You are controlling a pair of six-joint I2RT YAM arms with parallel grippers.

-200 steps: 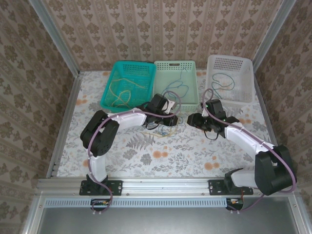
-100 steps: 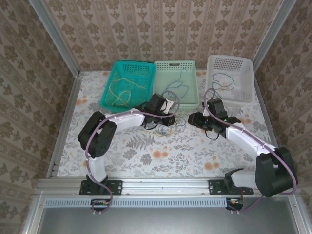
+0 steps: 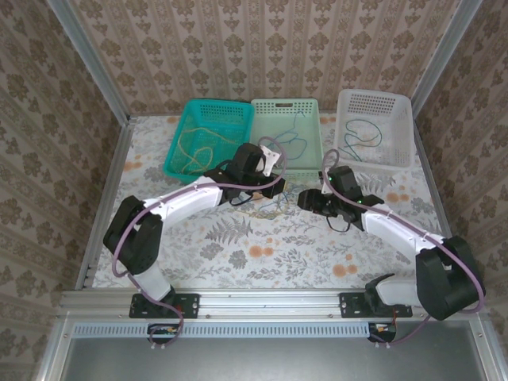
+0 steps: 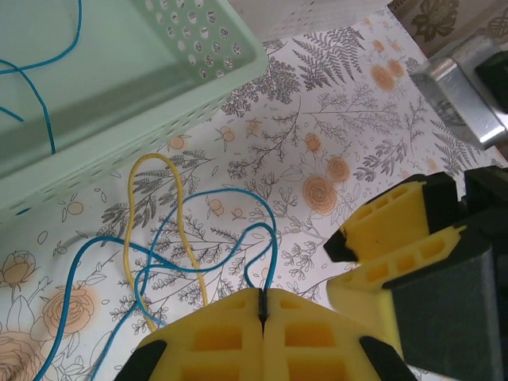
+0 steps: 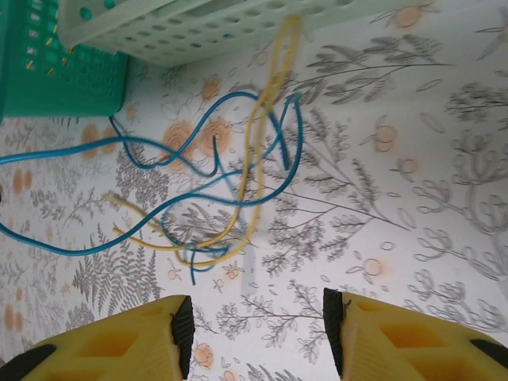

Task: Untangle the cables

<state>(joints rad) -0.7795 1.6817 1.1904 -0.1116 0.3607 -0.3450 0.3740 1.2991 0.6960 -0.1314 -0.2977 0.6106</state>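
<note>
Tangle of thin blue and yellow cables [image 5: 238, 190]: on bench, around middle, just beside mint perforated plastic basket [image 3: 313, 111].
left fingers [image 4: 230, 337]: together, clamped on blue strand [image 4: 270, 238]; have moved up.
right fingers [image 5: 111, 345]: apart, have come closer to tangle.
Untangling barely begun.

Cables [image 3: 266, 209] lie on table [image 3: 238, 246] before three baskets [image 3: 286, 103].
</note>
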